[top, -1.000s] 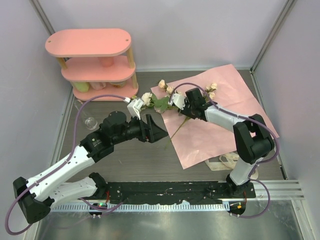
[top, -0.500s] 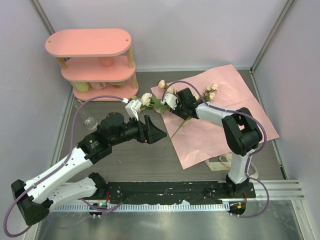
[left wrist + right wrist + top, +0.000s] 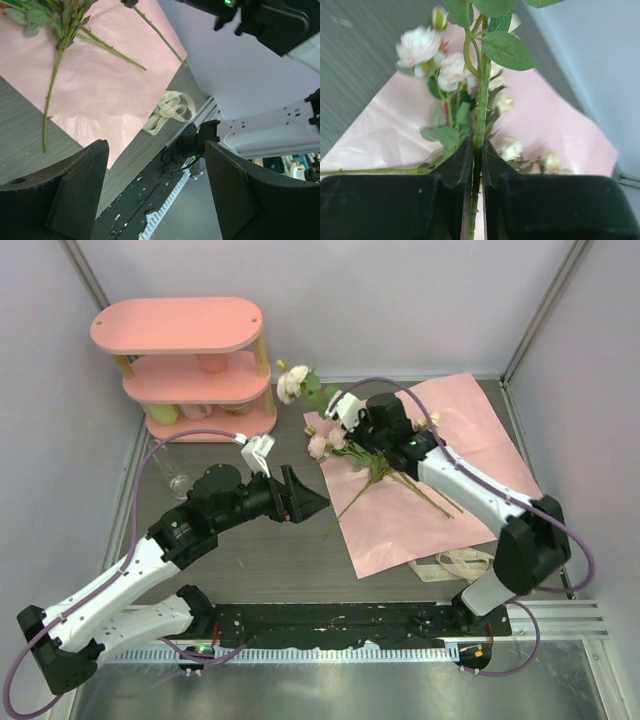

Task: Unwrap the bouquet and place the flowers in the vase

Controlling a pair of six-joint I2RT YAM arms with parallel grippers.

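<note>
Evidently the unwrapping half is done: the bouquet is taken apart, its pink wrapping paper [image 3: 455, 455] is spread flat on the right of the overhead frame, and the cream ribbon [image 3: 462, 562] lies loose at the paper's lower edge, near the right arm's base. Most of the flowers [image 3: 335, 440] are lying on the upper left part of the paper, stems fanned toward the lower right. One rose stem [image 3: 481, 95] is pinched between the nearly closed jaws of the right gripper [image 3: 477, 150], and its cream heads [image 3: 293, 381] are held up past the paper's upper left corner, beside the shelf. The left gripper [image 3: 156, 145] is spread wide with nothing between its fingers and is pointed toward the paper's left edge at centre frame.

The placing half is judged barely begun. The vase [image 3: 181, 483], a small clear glass cylinder at the left middle of the overhead frame, appears empty, though it is small and partly crossed by a purple cable [image 3: 165, 455], so this cannot be told for certain. Every stem is yet to be carried there.

Between flowers and vase the left arm [image 3: 215, 505] is stretched across the table [image 3: 300, 560], so the direct route is blocked by it. The pink shelf [image 3: 190, 330], with opaque cups [image 3: 212, 365] on its tiers, stands just above the vase and must be cleared by the long stems.
</note>
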